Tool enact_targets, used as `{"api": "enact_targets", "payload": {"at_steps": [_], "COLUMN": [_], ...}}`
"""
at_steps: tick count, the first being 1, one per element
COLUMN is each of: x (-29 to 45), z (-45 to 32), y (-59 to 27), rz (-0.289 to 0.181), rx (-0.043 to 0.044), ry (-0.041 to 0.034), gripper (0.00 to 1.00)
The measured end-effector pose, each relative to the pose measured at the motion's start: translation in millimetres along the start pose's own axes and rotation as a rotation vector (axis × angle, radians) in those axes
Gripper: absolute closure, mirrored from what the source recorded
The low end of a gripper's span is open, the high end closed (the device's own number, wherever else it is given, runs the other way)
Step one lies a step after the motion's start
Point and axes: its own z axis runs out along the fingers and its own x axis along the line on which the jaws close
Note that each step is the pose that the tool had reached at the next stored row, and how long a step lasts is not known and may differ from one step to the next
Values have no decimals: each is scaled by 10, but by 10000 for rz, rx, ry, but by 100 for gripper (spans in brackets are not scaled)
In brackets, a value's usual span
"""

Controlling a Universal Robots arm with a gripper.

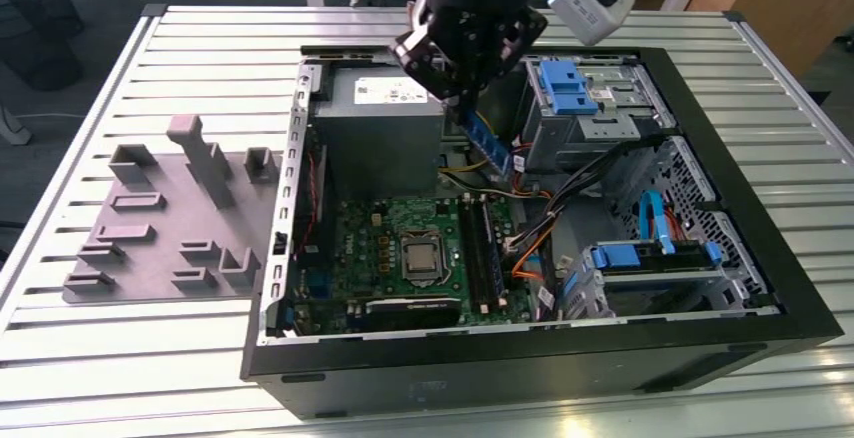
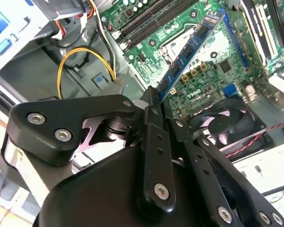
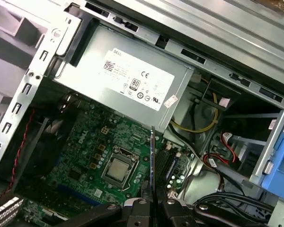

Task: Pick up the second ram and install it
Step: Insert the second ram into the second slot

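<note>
Item: second ram (image 2: 189, 52), a thin, long blue-green circuit-board stick with black chips, held above the open black tower computer case (image 1: 747, 288) that lies on its side on the slatted grey metal counter (image 1: 120, 358). Holder: the black multi-link gripper (image 2: 154, 101), its fingers narrowed onto one end of the stick, so the rest of the board juts out free toward the large green motherboard (image 3: 92, 142); in the exterior view the stick (image 1: 489, 148) hangs at a slant just below the gripper (image 1: 461, 93), beside the grey box-shaped power supply (image 1: 380, 123). Position: airborne, touching nothing else, over the region of the bare silver processor (image 3: 117, 169) and near the long black memory slots (image 1: 478, 248), not yet seated. Risks, as judged: the end-only grasp leaves a long lever, so any contact with the case wall, the yellow and black cable bundle (image 2: 85, 59) or the blue plastic drive bracket (image 1: 567, 88) could twist the stick in the grip or knock it loose; a tilted approach could miss the slot and scrape board components; pressing down off-axis could bend the stick or the slot latches.
</note>
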Motion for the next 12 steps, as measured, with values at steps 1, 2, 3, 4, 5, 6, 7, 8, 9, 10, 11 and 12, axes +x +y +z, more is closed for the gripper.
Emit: {"api": "enact_targets", "payload": {"at_steps": [1, 2, 3, 4, 5, 6, 7, 8, 9, 10, 11, 12], "x": [-1, -1, -2, -2, -3, -3, -4, -4, -5, -5, -6, -7], "z": [2, 4, 6, 8, 10, 12, 14, 16, 18, 20, 22, 24], "y": [1, 2, 4, 5, 6, 7, 8, 10, 11, 12, 13, 14], "rz": [132, 262, 395, 536, 661, 800, 935, 1068, 1200, 1333, 1465, 1596], "rx": [3, 5, 8, 11, 12, 16, 18, 21, 23, 25, 28, 31], "ry": [-4, -7, -12, -16, -20, -23, -28, -31, -35, -39, -43, -46], "gripper": [86, 86, 86, 86, 86, 86, 86, 86, 86, 86, 86, 86]}}
